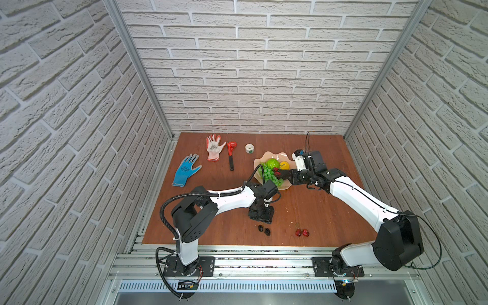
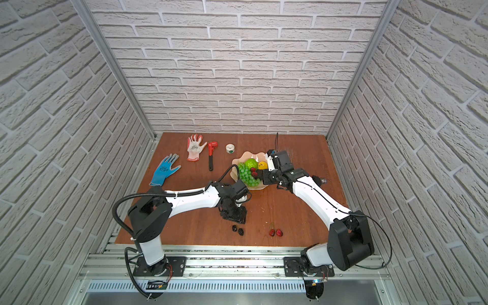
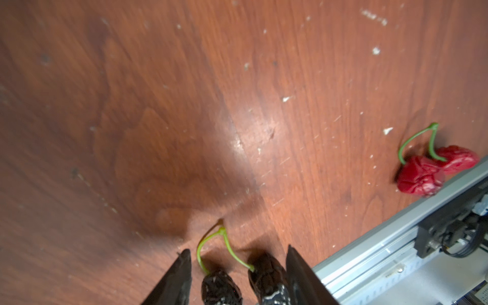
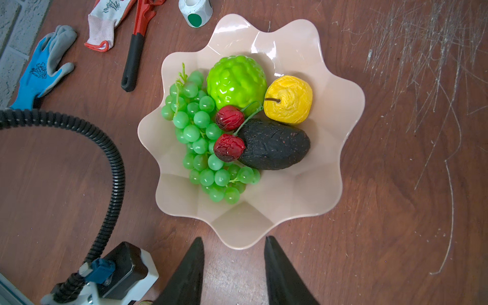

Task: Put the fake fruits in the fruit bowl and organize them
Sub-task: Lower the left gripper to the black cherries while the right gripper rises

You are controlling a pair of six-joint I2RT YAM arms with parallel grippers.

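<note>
The left jaws are standing apart, straddling the dark cherry pair (image 3: 220, 287) on the bench (image 3: 158, 105). The right jaws are hanging parted and empty just beside the fruit bowl (image 4: 330, 163) — it is holding grapes (image 4: 200, 137), lime-green ball (image 4: 235, 79), lemon (image 4: 289, 100), avocado (image 4: 274, 145) and red cherries (image 4: 229, 146) — while a second red pair (image 3: 422, 177) is lying loose.

The dark cherry pair (image 3: 243, 280) is straddled by the spread left gripper (image 3: 237, 249); the red cherry pair (image 3: 433, 169) is parked by the bench (image 3: 317, 184) edge.
</note>
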